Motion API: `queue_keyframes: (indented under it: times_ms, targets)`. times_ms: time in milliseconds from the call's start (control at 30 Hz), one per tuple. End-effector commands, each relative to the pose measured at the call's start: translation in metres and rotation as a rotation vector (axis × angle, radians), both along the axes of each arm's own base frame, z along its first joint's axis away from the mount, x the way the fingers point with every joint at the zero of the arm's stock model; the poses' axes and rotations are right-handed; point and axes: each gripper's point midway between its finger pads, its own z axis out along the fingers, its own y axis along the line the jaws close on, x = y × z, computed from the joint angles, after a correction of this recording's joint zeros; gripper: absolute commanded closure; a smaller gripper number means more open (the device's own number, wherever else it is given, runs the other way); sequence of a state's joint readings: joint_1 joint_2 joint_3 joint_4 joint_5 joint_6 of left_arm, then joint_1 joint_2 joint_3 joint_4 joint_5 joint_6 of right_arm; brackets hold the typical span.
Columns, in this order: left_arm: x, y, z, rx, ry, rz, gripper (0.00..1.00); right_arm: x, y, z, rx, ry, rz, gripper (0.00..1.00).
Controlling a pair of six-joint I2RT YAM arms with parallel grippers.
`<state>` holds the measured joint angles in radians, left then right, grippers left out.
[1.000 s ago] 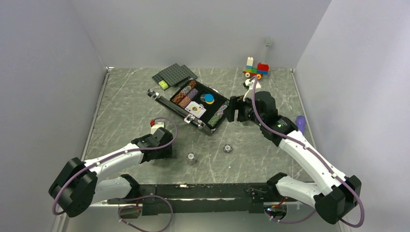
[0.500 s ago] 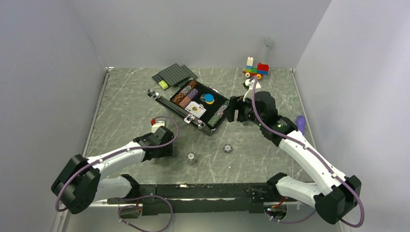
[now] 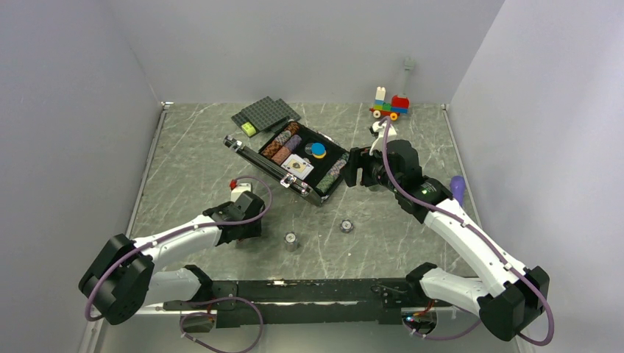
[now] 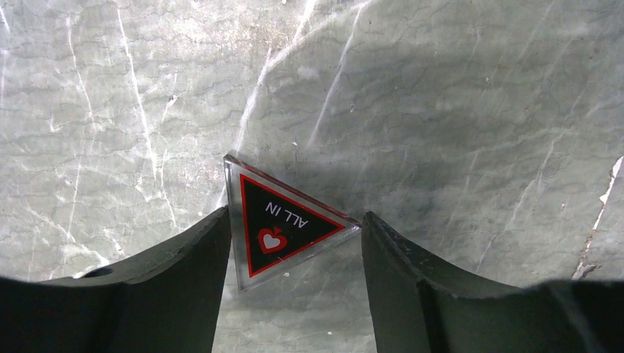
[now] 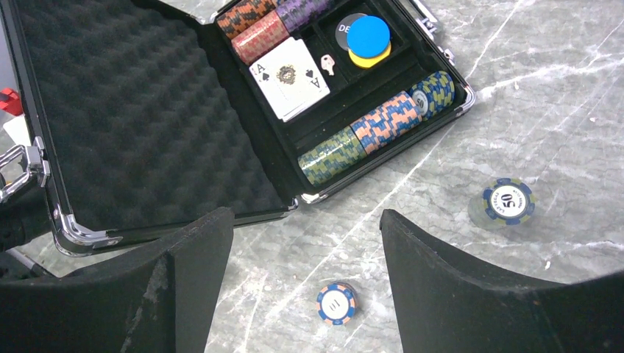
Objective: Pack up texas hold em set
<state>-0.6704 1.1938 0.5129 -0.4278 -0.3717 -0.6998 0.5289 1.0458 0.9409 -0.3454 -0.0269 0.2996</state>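
The black silver-trimmed case [image 3: 268,166] lies open mid-table. Its foam lid [image 5: 147,110] stands beside a tray holding chip rows [image 5: 379,125], cards [image 5: 288,77] and a blue disc [image 5: 368,35]. Two small chip stacks sit on the table: one marked 10 [image 5: 336,304] and one marked 50 [image 5: 508,202], which also show from above as chip stack [image 3: 291,240] and chip stack [image 3: 346,226]. My left gripper [image 4: 294,213] is low over the table, its fingers touching both sides of a clear triangular ALL IN token [image 4: 276,228]. My right gripper [image 5: 305,215] hovers open by the case's right end, holding nothing.
Dark studded baseplates [image 3: 265,114] with a small green piece [image 3: 249,129] lie behind the case. A colourful brick car [image 3: 390,105] stands at the back right. A purple object [image 3: 457,187] lies by the right wall. White walls enclose three sides.
My left gripper's fingers have narrowed onto the triangular token, and the left arm has shifted slightly. The right arm and the case have not moved.
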Motion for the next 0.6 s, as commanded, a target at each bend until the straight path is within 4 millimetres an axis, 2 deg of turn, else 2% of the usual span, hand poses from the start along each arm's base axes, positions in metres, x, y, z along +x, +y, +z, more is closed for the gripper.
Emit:
queue_keyframes:
  times_ms: [0,133,300,400,567]
  targets:
    - [-0.007,-0.005,-0.006,-0.035,0.036,-0.006,0.39,0.006,0.002,0.011,0.03,-0.039,-0.011,0.22]
    - [-0.004,-0.009,0.002,-0.056,0.006,-0.035,0.45,0.005,0.001,0.013,0.031,-0.039,-0.009,0.22]
    - [0.008,-0.024,0.032,-0.115,-0.096,-0.145,0.49,-0.003,0.001,0.021,0.045,-0.04,0.008,0.22]
    - [0.012,-0.027,0.049,-0.117,-0.147,-0.201,0.5,-0.014,-0.001,0.025,0.06,-0.037,0.02,0.22]
    - [0.013,-0.041,0.077,-0.147,-0.223,-0.356,0.52,-0.041,-0.001,0.016,0.118,0.023,0.061,0.22]
